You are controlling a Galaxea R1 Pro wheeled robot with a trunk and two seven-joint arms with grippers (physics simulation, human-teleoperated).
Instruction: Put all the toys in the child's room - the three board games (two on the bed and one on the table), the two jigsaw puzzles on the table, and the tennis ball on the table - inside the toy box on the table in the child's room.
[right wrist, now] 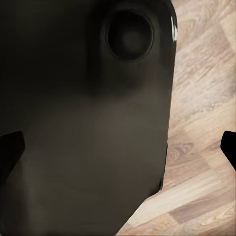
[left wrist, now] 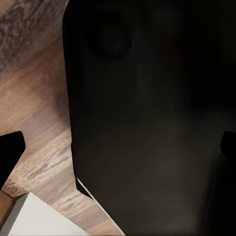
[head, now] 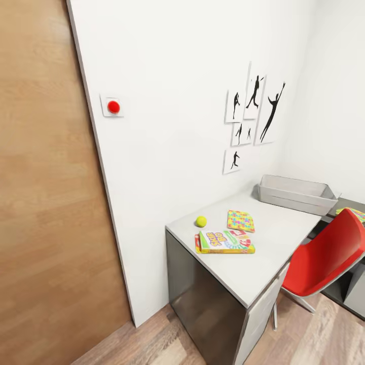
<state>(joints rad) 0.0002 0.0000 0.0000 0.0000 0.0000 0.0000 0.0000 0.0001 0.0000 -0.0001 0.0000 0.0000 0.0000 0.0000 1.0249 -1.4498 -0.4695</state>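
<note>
Right of centre in the head view stands the long table (head: 284, 238) with a light grey top, a dark glossy side panel and pale drawers, pushed against the white wall. Near its front left corner lies a small bright yellow-green tennis ball (head: 201, 221). Just right of the ball, toward the table's near edge, rests a flat yellow-green board game box (head: 226, 242) with red and white printing and large lettering on its lid; a red edge pokes out under its left side, though whether that is a second box cannot be told. Behind it, a little apart, lies a thin flat jigsaw puzzle square (head: 241, 221) covered in yellow, green, pink and blue pieces. At the table's far end, upper right of the frame, sits the shallow light-grey toy box (head: 296, 193) with sloping sides and a rim, open side up. A corner of another multicoloured flat piece (head: 357, 213) peeks out at the right edge, above the red chair (head: 329, 256) on its thin metal legs. Black dancer-silhouette pictures (head: 253, 119) hang on the wall above the table, a red round button (head: 113, 107) sits on a white plate beside the wooden door (head: 50, 203), and light wood-plank floor (head: 314, 339) fills the lower right.

Both wrist views look at dark rounded robot bodywork over plank flooring. Black fingertips (left wrist: 11, 152) of the left claw (left wrist: 123, 150) show at opposite frame edges, spread wide; likewise the right claw (right wrist: 120, 147) has its fingertips (right wrist: 11, 147) far apart, gripping nothing.
</note>
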